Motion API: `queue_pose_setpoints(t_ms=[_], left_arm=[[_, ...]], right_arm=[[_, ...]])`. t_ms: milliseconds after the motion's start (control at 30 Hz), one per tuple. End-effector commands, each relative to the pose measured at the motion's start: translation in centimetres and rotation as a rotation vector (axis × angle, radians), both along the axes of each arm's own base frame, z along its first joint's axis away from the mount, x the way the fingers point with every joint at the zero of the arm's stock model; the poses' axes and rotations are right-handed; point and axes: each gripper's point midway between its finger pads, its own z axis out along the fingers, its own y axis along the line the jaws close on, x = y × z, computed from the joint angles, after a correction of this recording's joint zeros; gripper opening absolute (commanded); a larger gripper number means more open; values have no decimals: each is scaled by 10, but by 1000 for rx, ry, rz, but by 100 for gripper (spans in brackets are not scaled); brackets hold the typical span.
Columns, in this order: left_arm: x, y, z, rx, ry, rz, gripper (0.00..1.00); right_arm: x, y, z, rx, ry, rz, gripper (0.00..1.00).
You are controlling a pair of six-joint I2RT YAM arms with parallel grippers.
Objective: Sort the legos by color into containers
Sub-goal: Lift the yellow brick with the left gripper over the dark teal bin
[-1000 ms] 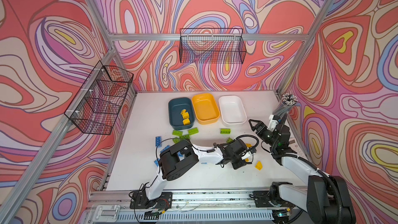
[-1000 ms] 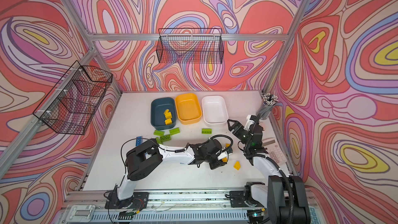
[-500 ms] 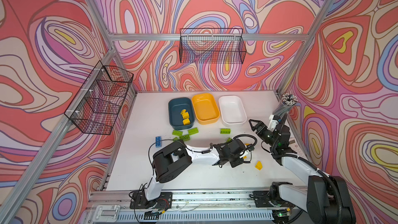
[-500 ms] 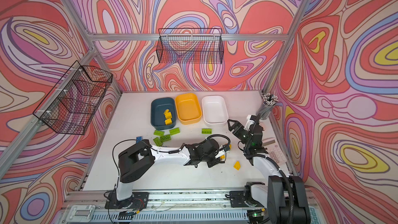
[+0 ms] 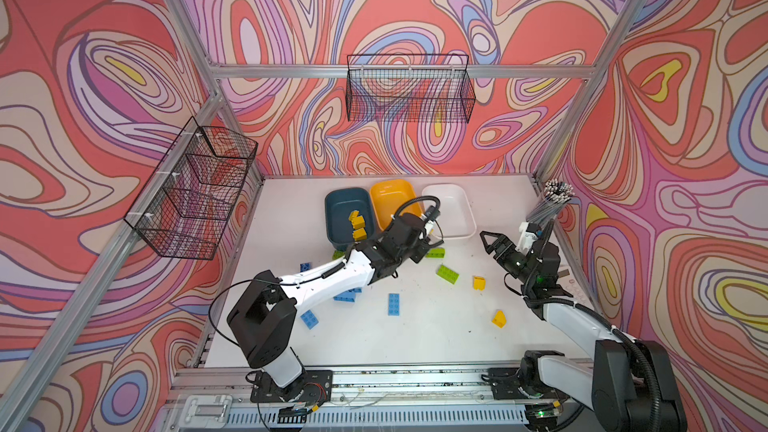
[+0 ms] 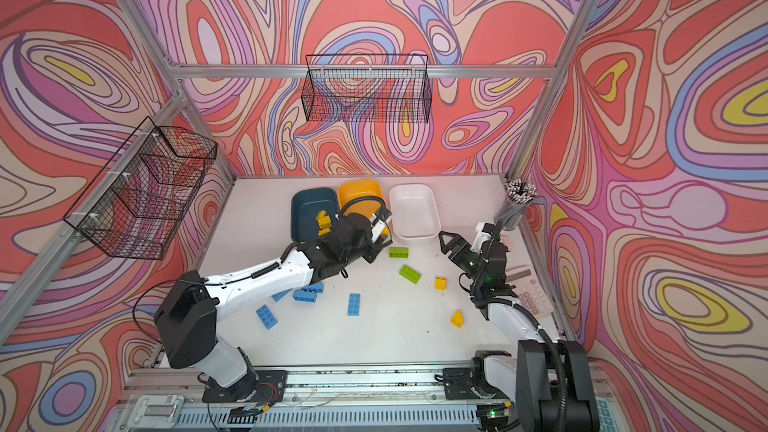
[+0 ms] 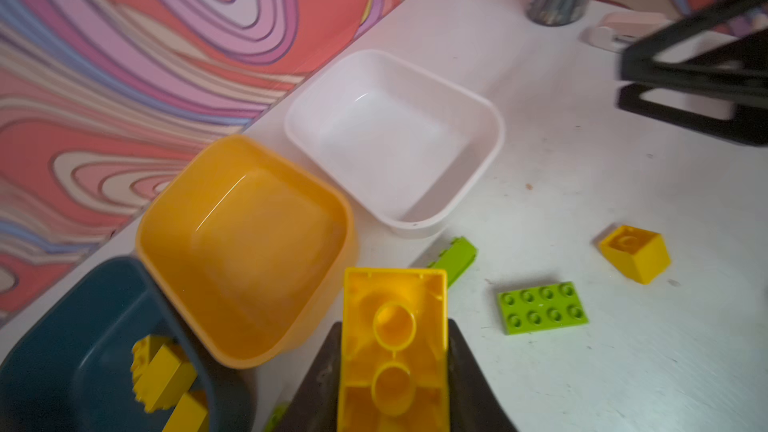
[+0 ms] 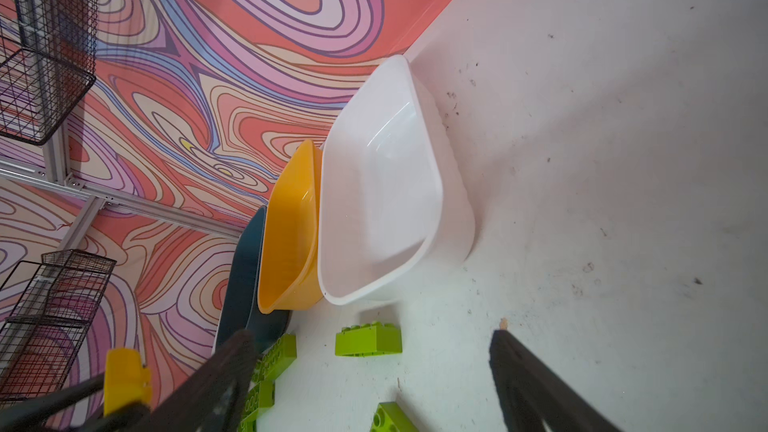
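Observation:
My left gripper (image 7: 395,326) is shut on a yellow lego (image 7: 395,347), hollow underside showing, held in front of the yellow-orange tub (image 7: 166,209) and white tub (image 7: 494,126). In both top views it (image 5: 419,243) hovers by those tubs' near ends. The teal tub (image 5: 332,209) holds yellow legos (image 5: 357,226). My right gripper (image 5: 492,243) stands open and empty at the right. On the table lie green legos (image 5: 447,274) (image 5: 435,252), yellow ones (image 5: 478,283) (image 5: 499,318) and blue ones (image 5: 393,304) (image 5: 309,319).
Black wire baskets hang on the back wall (image 5: 409,89) and the left wall (image 5: 195,189). A mesh pen cup (image 5: 548,209) stands in the back right corner, with a calculator (image 6: 532,297) beside the right arm. More blue legos (image 5: 345,296) lie under the left arm.
My left gripper closed on the yellow lego at the front right of the table, then lifted and carried it back toward the tubs. The right arm has stayed still.

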Motion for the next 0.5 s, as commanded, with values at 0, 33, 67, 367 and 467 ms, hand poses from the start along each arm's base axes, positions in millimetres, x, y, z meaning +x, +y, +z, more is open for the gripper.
queue_pose_setpoints(t_ms=[0, 33, 67, 367, 467], left_arm=[[31, 68, 2, -46, 103, 255, 27], [40, 86, 2, -72, 133, 318, 27], [48, 103, 1, -89, 160, 380, 27], [84, 181, -32, -144, 369, 662, 31], [91, 184, -39, -175, 399, 679, 31]], right_arm=[[-1, 0, 0, 3, -12, 3, 92], [-1, 0, -1, 4, -11, 4, 93], [-1, 0, -1, 6, -11, 4, 92], [-1, 0, -4, 6, -5, 3, 93], [0, 1, -4, 6, -5, 5, 93]])
